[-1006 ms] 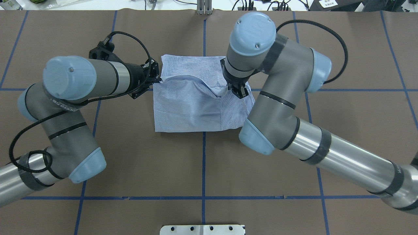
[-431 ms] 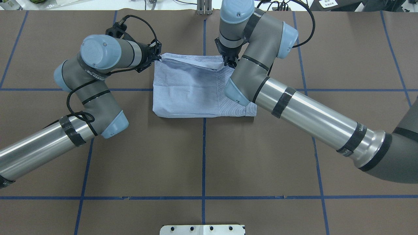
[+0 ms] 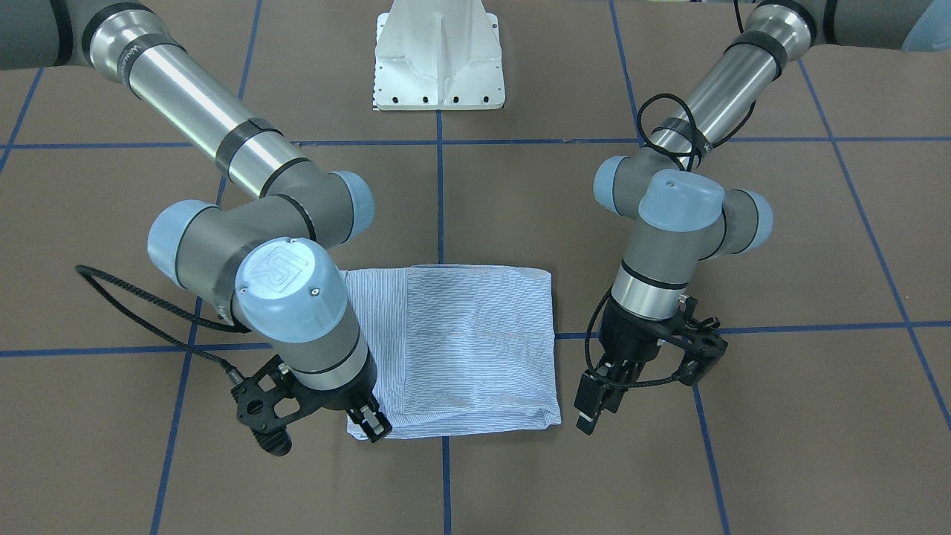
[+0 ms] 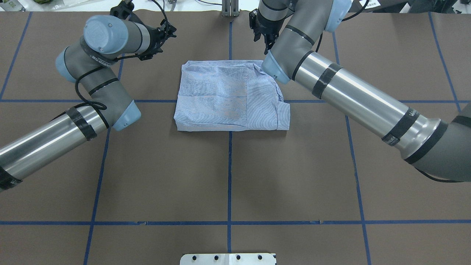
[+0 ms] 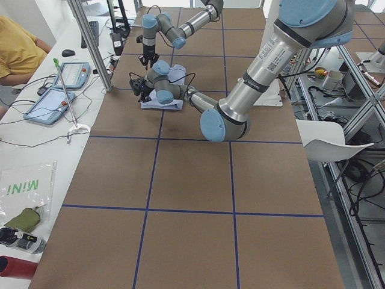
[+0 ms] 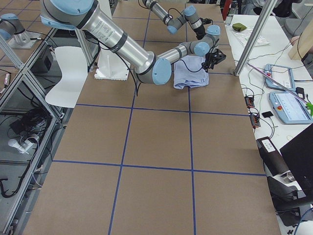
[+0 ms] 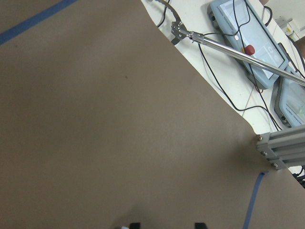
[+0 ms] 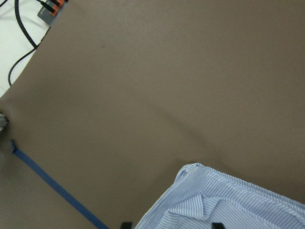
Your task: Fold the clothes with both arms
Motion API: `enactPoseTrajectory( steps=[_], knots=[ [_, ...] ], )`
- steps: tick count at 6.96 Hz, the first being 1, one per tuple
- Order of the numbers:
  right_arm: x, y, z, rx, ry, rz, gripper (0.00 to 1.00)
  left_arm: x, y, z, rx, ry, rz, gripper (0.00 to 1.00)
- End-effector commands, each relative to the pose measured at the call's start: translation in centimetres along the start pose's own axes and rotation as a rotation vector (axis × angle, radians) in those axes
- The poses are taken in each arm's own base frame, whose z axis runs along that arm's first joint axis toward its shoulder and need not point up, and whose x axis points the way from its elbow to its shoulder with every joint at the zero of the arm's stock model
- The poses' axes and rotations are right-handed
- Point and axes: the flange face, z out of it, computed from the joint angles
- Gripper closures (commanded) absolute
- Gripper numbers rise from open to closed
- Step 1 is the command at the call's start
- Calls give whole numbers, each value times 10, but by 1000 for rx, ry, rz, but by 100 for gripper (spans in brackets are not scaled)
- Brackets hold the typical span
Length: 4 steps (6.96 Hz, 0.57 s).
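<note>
The clothes are one blue-and-white striped shirt (image 4: 228, 97), lying folded into a flat rectangle at mid-table and also seen in the front-facing view (image 3: 464, 349). My left gripper (image 4: 170, 31) hovers beyond the shirt's far left corner, clear of the cloth. In its wrist view the left gripper (image 7: 167, 226) is open over bare brown table. My right gripper (image 4: 266, 41) hangs by the far right corner. In its wrist view the right gripper (image 8: 171, 225) is open, with the shirt's corner (image 8: 224, 200) just below it and nothing held.
Blue tape lines (image 4: 229, 176) grid the brown table. A white pedestal base (image 3: 438, 59) stands on the robot's side. An aluminium post (image 4: 230, 9) rises at the far edge. Control pendants (image 7: 248, 33) and cables lie beyond it, with a seated person (image 5: 15, 45).
Both grippers carried the shirt's lifted edge to the far side, let it go and drew back toward the table's far edge. The shirt now lies flat, folded over.
</note>
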Motion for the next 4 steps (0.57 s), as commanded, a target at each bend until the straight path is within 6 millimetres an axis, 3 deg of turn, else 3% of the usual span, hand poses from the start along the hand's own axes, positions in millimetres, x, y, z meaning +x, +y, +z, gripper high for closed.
enactPoseTrajectory(
  steps=[1,2,3,4],
  knots=[
    [-2,-23,-3,2,22,-71,0,-16,-11,-5,-4,7,29,28],
    [15,-39,-7,3,23,-106,0,-39,-19,-19,-78,0,168,29],
    [65,-53,-7,2,13,-182,0,-64,-38,-39,-116,-1,302,29],
    [112,-81,-4,8,18,-274,0,-94,-61,-54,-169,-9,453,29]
  ],
)
